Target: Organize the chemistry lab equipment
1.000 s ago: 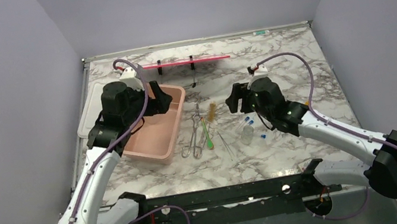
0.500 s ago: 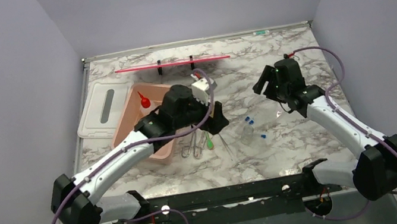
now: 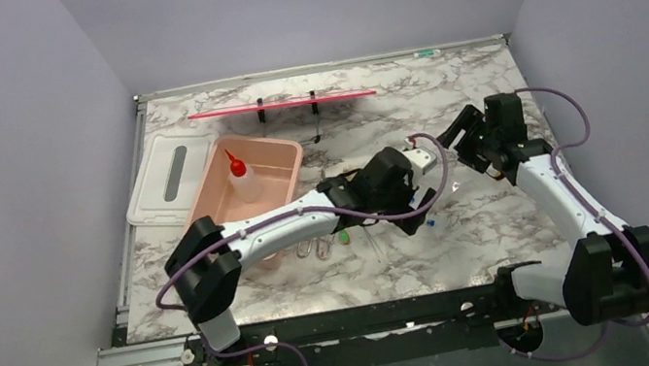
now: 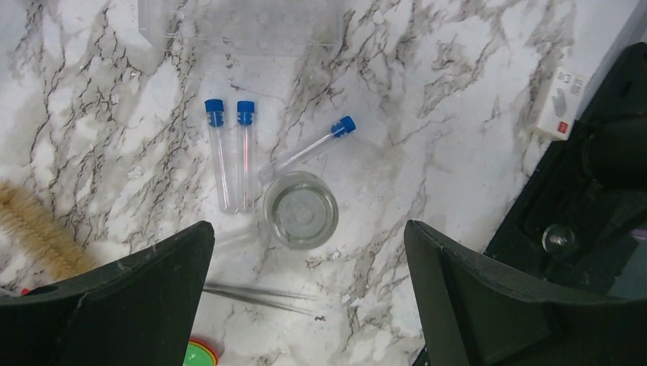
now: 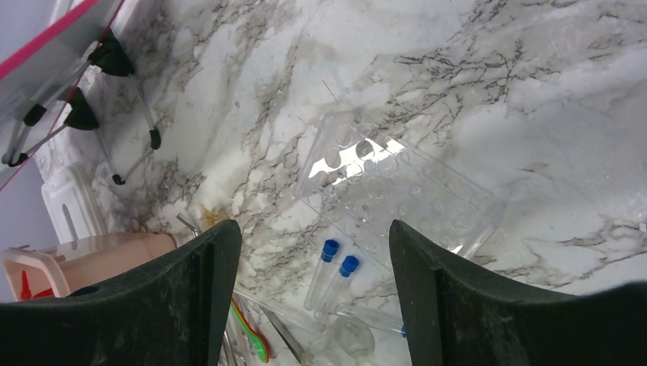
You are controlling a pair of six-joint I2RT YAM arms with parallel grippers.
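The left hand [image 4: 309, 229] hangs wide open and empty over the glass vial [image 4: 300, 209], which stands upright on the table [image 3: 469, 249] between its fingers (nothing touches it). Just beyond the vial, three blue-capped tubes [image 4: 245, 156] lie flat right of the table's middle, two side by side and one slanted. The right hand [image 5: 313, 229], likewise spread and empty, hovers nearer the right edge above a clear rack [image 5: 412, 191]. The tabletop is white marble-patterned, and the walls [image 3: 8, 194] are plain lilac. A white tag [image 4: 561, 103] carries print too small to read.
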